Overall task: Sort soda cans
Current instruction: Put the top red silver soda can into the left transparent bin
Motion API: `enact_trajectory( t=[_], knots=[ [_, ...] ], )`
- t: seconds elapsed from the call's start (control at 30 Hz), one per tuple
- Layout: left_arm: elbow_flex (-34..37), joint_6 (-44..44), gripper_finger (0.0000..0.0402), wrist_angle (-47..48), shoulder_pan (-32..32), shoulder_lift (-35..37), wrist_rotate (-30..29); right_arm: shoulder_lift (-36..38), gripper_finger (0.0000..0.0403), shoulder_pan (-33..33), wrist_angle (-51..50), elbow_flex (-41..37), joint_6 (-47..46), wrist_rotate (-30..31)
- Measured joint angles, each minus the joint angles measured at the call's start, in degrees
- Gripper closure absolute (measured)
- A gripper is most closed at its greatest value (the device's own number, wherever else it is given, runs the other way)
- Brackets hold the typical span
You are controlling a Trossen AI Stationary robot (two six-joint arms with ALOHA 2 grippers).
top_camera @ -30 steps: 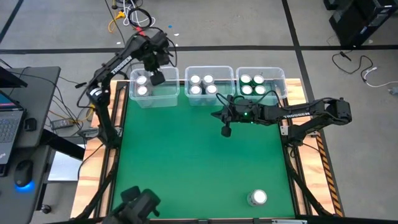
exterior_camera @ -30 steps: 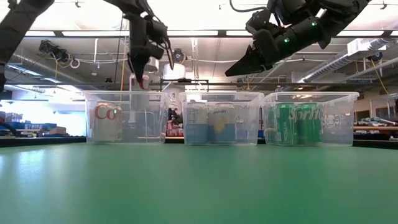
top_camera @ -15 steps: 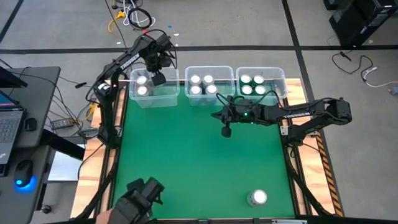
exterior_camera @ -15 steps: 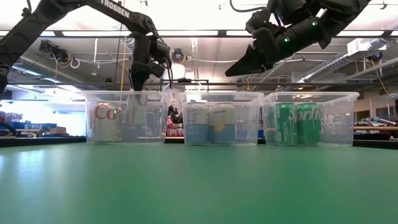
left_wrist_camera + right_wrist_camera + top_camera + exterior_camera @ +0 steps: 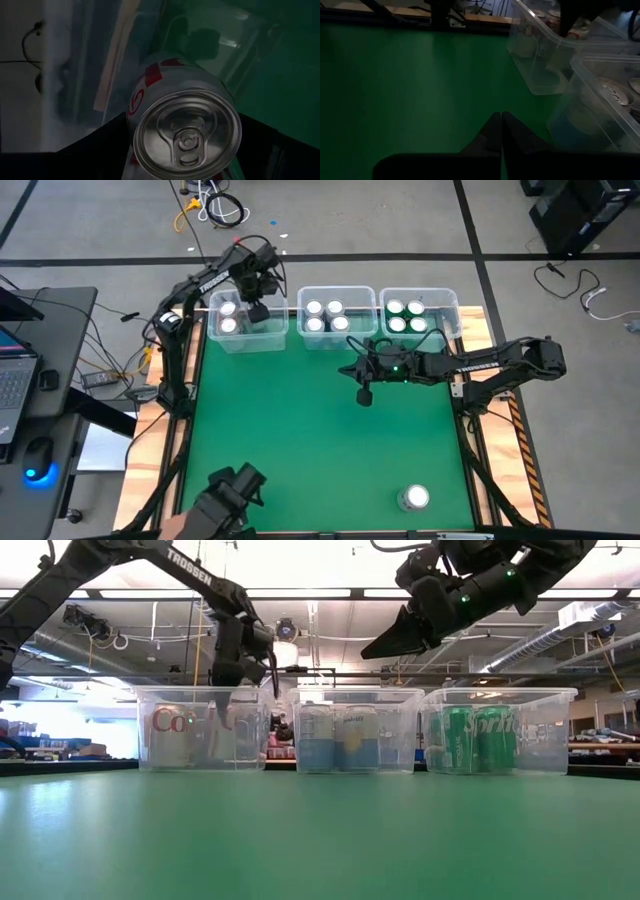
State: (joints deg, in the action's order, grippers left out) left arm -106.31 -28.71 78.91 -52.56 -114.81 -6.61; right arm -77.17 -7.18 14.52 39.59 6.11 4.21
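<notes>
L gripper (image 5: 256,311) hung over the left bin (image 5: 243,338) at about 11 o'clock on the green surface (image 5: 300,440), its fingers spread wide around a silver-and-red can (image 5: 185,125), clamped on its sides; the can's shiny top faced the wrist cam. From low down, the fingers and can reached down inside that bin's walls (image 5: 200,730), next to another red-lettered can (image 5: 172,735) already standing in there.

R gripper (image 5: 364,395) hovered over the middle of the surface, just in front of the centre bin (image 5: 337,340), fingers pressed fully together w/ nothing in them. In the low view it hung high above the bins (image 5: 385,648).

Centre bin held silver/blue cans (image 5: 326,316), tops up. Right bin (image 5: 452,310) at 1 o'clock held green cans (image 5: 480,738), upright.

One lone can (image 5: 414,498) stood by itself at approx 5 o'clock near the front edge, well apart from both arms and all bins.
</notes>
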Motion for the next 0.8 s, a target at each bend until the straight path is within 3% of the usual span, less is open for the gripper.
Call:
enact_trajectory(
  t=[0.23,0.6,0.7,0.8],
  knots=[
    [4.37,-0.74,0.0112,-3.08,-0.15,0.12,-2.10,0.00,0.0403,0.00,0.00,0.00,0.00,0.02],
    [4.86,0.65,0.0112,-3.10,-0.28,0.16,-2.95,0.00,0.0403,0.00,0.02,0.00,-0.17,0.02],
    [4.93,1.74,0.0070,-3.04,-0.28,0.16,-4.34,0.00,0.0403,0.00,0.02,0.00,-0.17,0.02],
    [4.96,3.08,0.0020,-4.00,-0.48,0.08,-9.43,0.00,0.0403,0.00,0.03,0.00,-0.17,0.04]
  ],
)
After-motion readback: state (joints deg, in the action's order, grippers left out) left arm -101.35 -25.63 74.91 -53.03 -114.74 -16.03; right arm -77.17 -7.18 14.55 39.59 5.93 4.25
